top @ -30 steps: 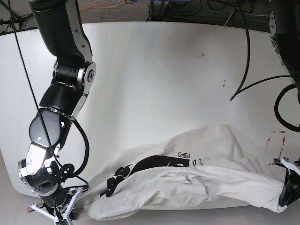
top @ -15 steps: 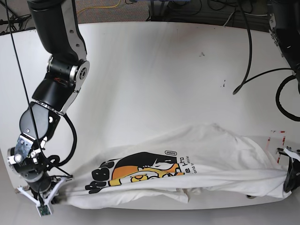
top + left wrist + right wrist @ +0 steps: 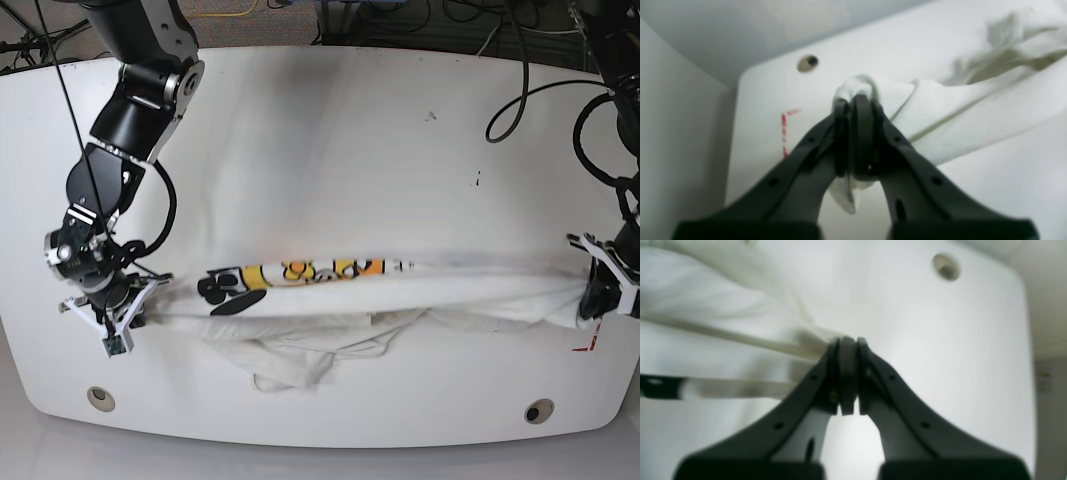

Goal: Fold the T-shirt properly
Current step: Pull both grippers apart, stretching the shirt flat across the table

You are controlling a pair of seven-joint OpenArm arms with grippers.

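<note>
Base view: shirt (image 3: 400, 290) stretched taut from 9 to 3 o'clock well above surface (image 3: 330, 130), left hand (image 3: 598, 297) and right hand (image 3: 118, 308) each clenched on an end. No fold made yet; laying flat and folding remained.

The T-shirt (image 3: 400, 290), off-white with a black and yellow-orange print (image 3: 300, 272) at left of centre, stretched taut in a narrow horizontal band across the lower frame; loose wrinkled folds (image 3: 300, 355) sag below it.
</note>
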